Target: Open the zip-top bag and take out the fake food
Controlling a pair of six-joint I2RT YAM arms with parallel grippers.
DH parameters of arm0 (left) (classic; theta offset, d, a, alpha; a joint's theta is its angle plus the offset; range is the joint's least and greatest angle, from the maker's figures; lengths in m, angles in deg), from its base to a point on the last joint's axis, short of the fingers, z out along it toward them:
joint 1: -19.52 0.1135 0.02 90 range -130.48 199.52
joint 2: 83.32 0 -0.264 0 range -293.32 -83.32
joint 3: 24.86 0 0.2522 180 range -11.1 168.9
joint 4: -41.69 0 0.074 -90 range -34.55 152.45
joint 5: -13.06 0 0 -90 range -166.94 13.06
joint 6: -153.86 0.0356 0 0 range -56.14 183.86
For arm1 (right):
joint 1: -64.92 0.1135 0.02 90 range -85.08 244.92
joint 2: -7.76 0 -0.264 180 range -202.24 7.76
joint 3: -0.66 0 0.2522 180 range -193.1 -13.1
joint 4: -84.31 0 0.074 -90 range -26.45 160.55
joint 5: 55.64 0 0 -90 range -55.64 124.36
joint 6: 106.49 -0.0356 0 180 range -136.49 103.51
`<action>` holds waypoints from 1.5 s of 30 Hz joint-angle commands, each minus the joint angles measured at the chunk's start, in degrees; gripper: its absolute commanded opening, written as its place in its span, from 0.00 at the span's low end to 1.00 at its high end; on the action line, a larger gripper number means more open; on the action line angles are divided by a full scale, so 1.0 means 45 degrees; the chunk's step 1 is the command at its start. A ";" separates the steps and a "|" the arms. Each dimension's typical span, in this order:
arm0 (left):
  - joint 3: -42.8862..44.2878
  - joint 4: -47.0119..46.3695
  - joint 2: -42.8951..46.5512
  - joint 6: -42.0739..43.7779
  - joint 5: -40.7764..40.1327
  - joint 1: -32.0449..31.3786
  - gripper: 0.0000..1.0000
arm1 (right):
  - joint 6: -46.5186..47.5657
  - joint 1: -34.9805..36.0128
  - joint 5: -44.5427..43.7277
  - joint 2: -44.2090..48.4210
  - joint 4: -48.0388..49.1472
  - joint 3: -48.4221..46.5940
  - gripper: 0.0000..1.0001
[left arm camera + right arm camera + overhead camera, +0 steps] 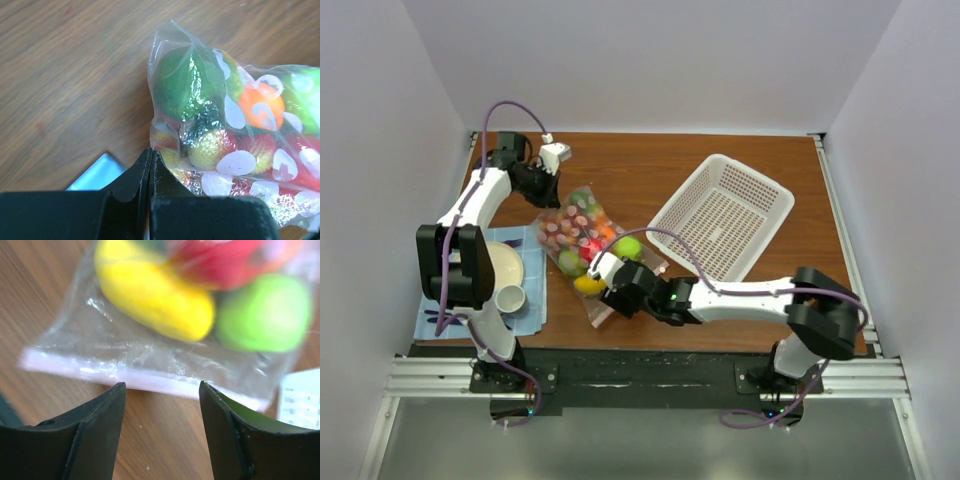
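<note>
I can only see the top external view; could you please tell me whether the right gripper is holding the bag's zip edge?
Observer: No. On the right wrist camera the right gripper is open, and the zip strip of the zip-top bag lies just ahead of its fingertips, not gripped.
Operator: Thank you. Is the left gripper open as well?
Observer: No. The left gripper is shut, with its tips at the bag's edge. I cannot tell whether any film is pinched.
Operator: Which fruit lies closest to the zip?
Observer: A yellow piece and a green apple, both inside the bag.
</note>
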 commanded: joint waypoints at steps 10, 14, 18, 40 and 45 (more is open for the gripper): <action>-0.2041 -0.1905 0.0208 0.1005 -0.4073 0.0089 0.00 | -0.1689 -0.0004 -0.1582 0.1599 0.1120 0.2101 0.26; -0.2335 -0.2335 0.0306 0.1239 -0.4953 0.0031 0.00 | -0.1807 -0.0004 -0.1660 0.1248 0.1452 0.2083 0.24; -0.2705 -0.2609 0.0501 0.1318 -0.5539 -0.0436 0.00 | -0.1787 -0.0024 -0.1661 0.0818 0.2271 0.1810 0.25; -0.3937 -0.3274 0.0130 0.1259 -0.6224 -0.1668 0.00 | -0.1572 -0.0649 -0.0665 -0.1214 0.5574 0.0501 0.66; -0.4190 -0.3332 0.0072 0.1240 -0.6262 -0.1961 0.00 | -0.1340 -0.0648 0.0291 -0.1585 0.6647 0.0384 0.74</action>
